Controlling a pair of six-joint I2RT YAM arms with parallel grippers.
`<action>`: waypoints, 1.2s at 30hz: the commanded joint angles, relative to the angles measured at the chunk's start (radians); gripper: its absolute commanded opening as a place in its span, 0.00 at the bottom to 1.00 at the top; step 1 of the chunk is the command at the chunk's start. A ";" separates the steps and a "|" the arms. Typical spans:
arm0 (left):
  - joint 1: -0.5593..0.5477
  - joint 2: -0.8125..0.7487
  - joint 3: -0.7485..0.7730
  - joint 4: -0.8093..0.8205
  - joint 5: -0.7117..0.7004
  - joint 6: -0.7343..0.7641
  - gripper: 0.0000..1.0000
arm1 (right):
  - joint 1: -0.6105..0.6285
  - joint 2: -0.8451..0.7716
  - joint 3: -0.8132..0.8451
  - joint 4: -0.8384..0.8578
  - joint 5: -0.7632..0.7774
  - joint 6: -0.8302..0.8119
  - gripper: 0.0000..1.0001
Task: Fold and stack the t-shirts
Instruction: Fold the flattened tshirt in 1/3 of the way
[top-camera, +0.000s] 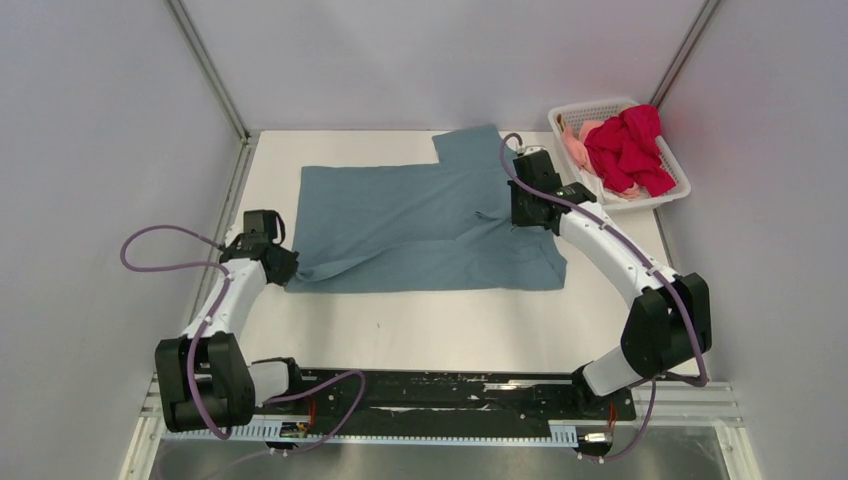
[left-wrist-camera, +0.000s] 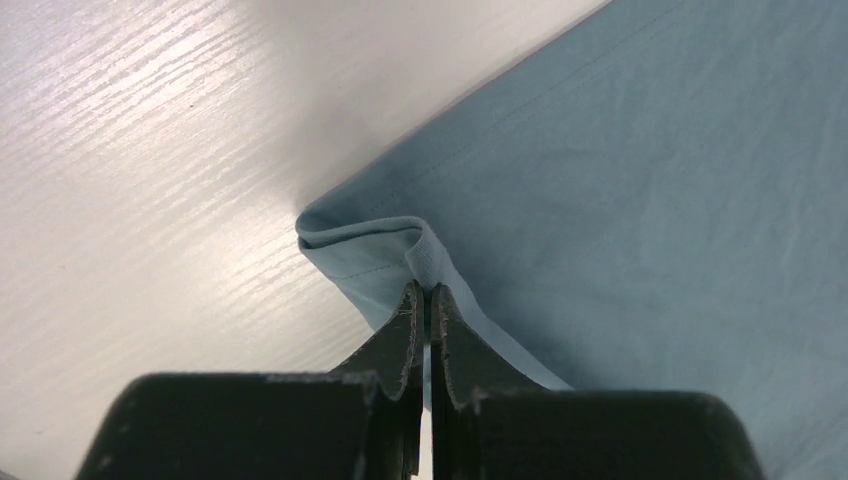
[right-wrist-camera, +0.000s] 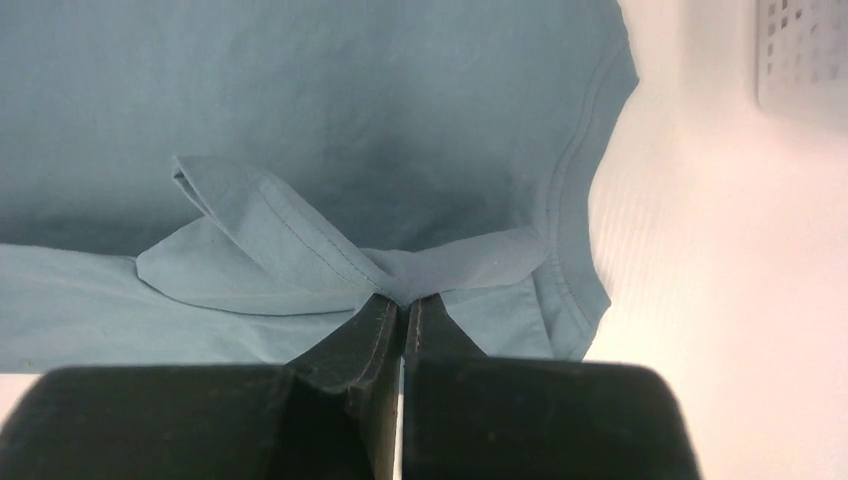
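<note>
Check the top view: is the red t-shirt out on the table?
No, the red t-shirt sits bunched in the white basket; only the blue-grey t-shirt lies on the table.

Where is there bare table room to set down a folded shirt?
Widest bare patch: the table strip between the near edge of the blue-grey t-shirt and the arm bases. A narrower strip lies behind the shirt, left of its sleeve. Crowded: far right, by the right gripper and the basket; the left gripper clamps the shirt's near-left corner.

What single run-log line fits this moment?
left tool: shut on blue shirt corner | right tool: shut on its fold | red shirt: in basket
</note>
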 joint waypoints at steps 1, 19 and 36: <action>0.016 -0.069 -0.015 0.049 -0.059 -0.035 0.00 | -0.012 -0.008 0.037 0.082 -0.025 -0.054 0.00; 0.036 0.095 0.048 0.084 -0.095 -0.112 0.26 | -0.031 0.282 0.164 0.268 0.008 -0.303 0.09; 0.060 0.005 0.196 0.022 0.222 0.148 1.00 | -0.019 0.071 -0.002 0.248 -0.152 -0.077 1.00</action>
